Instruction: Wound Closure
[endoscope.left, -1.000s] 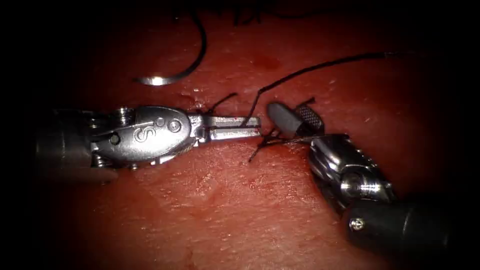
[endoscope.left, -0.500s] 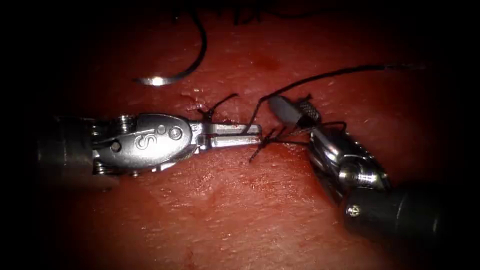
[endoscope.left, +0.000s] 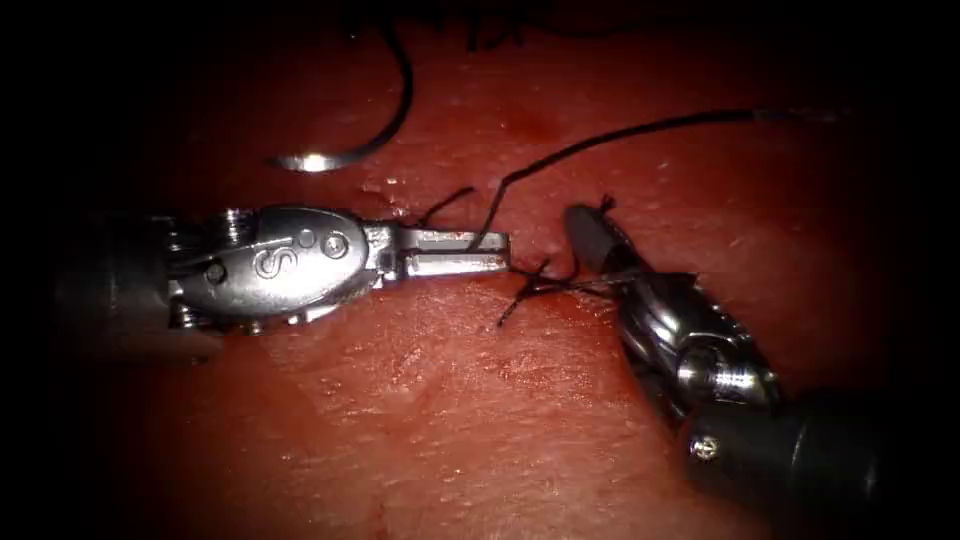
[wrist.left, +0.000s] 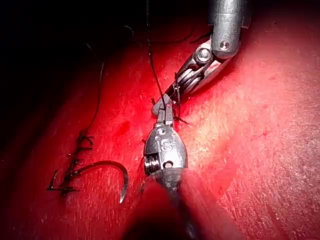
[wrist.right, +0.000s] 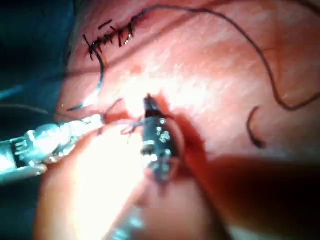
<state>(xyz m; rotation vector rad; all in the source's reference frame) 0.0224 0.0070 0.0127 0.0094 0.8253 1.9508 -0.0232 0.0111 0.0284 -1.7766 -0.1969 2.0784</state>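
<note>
Left tool (endoscope.left: 490, 252) clamps thread (endoscope.left: 600, 140) beside the knot (endoscope.left: 535, 280); right tool (endoscope.left: 590, 235) closed on thread; needle (endoscope.left: 345, 150) lies free above. Tension should be even.

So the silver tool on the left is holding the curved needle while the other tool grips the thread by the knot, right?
Not quite. The left tool holds the thread, not the needle. The needle lies free on the tissue, up and to the left of the tools, held by neither, as the endoscope view shows. The right tool does look shut on thread beside the knot.
</note>
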